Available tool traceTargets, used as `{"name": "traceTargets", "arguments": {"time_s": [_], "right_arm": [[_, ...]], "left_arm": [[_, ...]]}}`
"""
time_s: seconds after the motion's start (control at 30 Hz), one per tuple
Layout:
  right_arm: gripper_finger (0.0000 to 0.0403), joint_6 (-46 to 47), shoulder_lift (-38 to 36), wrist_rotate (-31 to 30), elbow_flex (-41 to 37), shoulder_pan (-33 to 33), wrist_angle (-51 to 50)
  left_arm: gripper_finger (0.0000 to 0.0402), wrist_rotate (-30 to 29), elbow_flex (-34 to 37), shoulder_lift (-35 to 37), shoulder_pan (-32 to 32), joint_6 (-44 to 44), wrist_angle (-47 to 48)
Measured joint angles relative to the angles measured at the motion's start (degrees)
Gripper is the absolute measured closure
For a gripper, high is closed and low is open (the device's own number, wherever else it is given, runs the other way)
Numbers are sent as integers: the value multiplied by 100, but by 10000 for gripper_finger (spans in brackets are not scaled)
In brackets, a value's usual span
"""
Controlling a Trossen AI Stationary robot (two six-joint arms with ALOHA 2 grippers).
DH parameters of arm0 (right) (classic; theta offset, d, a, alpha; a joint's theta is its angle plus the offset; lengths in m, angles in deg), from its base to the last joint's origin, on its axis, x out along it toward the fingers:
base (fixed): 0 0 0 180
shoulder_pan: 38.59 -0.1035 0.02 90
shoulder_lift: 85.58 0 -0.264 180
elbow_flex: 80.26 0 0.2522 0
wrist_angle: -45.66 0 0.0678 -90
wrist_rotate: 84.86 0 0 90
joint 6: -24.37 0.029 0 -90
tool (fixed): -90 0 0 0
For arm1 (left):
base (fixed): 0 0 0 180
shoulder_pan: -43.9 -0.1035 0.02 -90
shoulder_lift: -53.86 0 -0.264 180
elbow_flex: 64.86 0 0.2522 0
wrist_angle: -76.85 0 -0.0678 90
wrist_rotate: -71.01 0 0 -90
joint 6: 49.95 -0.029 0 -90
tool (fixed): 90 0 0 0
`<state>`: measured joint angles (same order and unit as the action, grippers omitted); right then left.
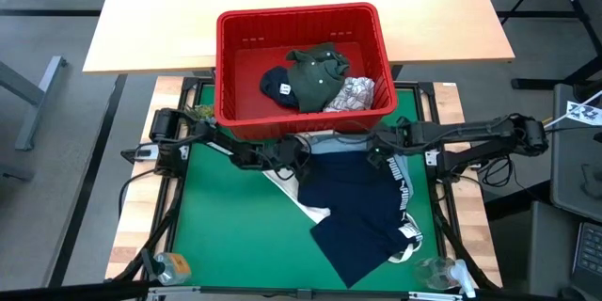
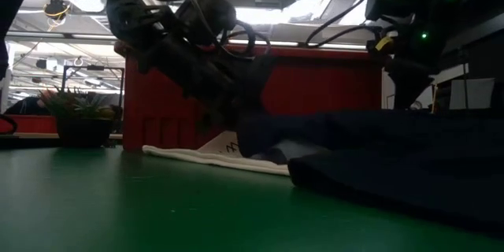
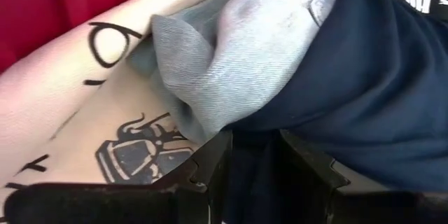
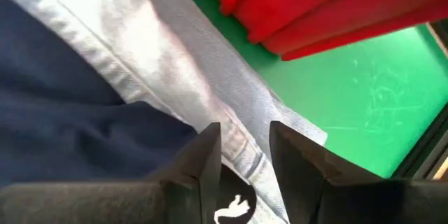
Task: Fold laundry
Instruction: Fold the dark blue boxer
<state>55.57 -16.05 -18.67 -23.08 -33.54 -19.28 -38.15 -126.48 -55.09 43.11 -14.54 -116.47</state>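
Navy garment (image 1: 362, 209) (over denim) pinched by left gripper (image 3: 253, 175) and right gripper (image 4: 245, 155)

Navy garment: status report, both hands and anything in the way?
Left hand and right hand both pinching the navy garment at its far edge. Denim piece and white tote bag underneath. Red basket close behind.

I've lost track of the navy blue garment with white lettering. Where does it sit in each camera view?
High view: navy blue garment spread on the green mat, centre-right.
Low view: dark mass at right.
Left wrist view: right side, beside grey denim.
Right wrist view: left side.
Shared landmark: red plastic slotted basket.
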Motion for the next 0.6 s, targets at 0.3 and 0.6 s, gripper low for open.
{"name": "traceTargets", "arguments": {"time_s": [0.3, 0.6], "right_arm": [[281, -139, 0, 128, 0, 220, -489], [281, -338, 0, 147, 0, 211, -954]], "left_arm": [[290, -39, -4, 4, -180, 189, 647], [290, -49, -4, 82, -184, 198, 726]]}}
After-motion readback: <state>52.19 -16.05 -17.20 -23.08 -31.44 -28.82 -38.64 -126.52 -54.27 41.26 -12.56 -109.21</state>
